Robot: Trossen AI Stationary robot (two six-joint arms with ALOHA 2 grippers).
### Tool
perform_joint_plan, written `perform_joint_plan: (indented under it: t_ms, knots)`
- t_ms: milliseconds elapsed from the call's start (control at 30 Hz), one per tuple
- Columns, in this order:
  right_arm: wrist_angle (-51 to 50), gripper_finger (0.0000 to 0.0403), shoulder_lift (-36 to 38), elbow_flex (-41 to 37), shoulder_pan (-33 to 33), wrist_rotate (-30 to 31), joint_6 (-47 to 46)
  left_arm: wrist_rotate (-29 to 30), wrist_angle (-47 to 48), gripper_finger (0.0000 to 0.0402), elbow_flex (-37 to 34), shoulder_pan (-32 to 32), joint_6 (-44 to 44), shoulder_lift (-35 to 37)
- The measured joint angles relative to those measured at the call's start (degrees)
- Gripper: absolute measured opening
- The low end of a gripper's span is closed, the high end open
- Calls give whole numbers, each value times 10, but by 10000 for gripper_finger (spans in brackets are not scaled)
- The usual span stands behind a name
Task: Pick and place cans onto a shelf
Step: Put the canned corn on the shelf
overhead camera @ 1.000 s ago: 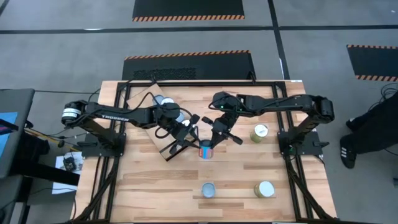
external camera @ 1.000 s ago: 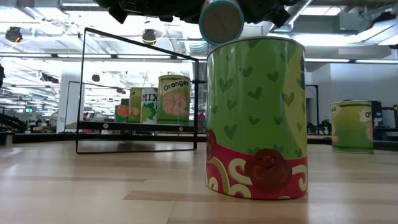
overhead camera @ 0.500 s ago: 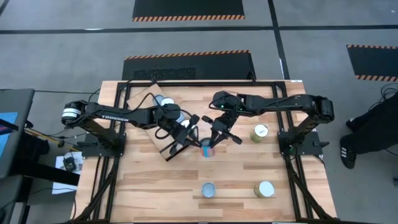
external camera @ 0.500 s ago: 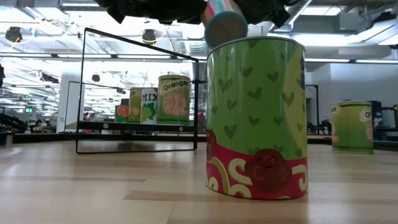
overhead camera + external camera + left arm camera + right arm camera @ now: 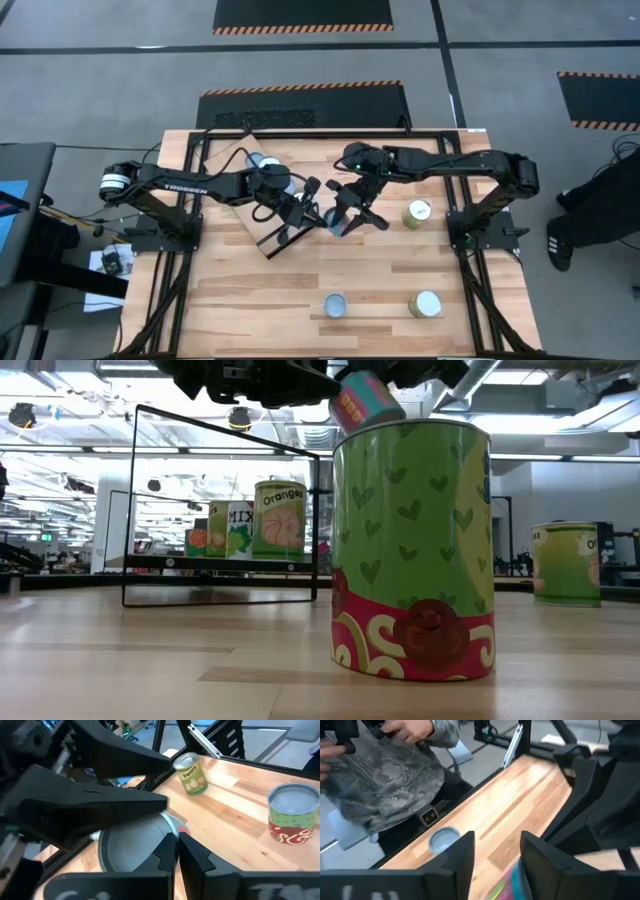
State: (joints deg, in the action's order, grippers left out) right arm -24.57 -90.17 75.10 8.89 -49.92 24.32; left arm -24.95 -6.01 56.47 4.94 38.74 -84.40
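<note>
Person beyond table, only behind right gripper.

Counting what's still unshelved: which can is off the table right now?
The pink-and-blue striped can, tilted in the left end effector beside the black-framed shelf; the others stand upright.

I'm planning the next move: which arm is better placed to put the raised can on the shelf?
Left. The left gripper holds the raised can in the air, close beside the shelf. The right gripper hangs near the shelf too, but it is opening to let go.
</note>
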Motion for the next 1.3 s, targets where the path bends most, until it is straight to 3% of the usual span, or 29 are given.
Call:
perform_joint_plan:
  t_ms: [100, 200, 367, 500, 700, 900, 1133, 1300]
  knots:
    - [-62, 193, 1, 25, 2, 32, 26, 9, 9, 0, 0, 7, -2, 0]
    - [-102, 181, 31, 39, -5, 118, 52, 11, 10, 0, 0, 14, -3, 0]
    - [-135, 95, 102, 41, -15, 275, 90, 29, 41, 0, 24, 25, -2, 15]
    - [-152, 14, 167, 25, -7, 332, 98, 69, 140, 0, 87, 34, 11, 23]
    - [-101, 15, 240, -69, 34, 338, 79, 188, 295, 0, 177, 36, -2, 32]
    - [-3, 10, 286, -190, 79, 334, 66, 312, 389, 0, 229, 34, -58, 72]
    - [98, 9, 289, -272, 93, 333, 55, 444, 551, 0, 239, 34, -215, 159]
    - [136, 6, 269, -286, 93, 333, 55, 487, 699, 0, 240, 34, -364, 207]
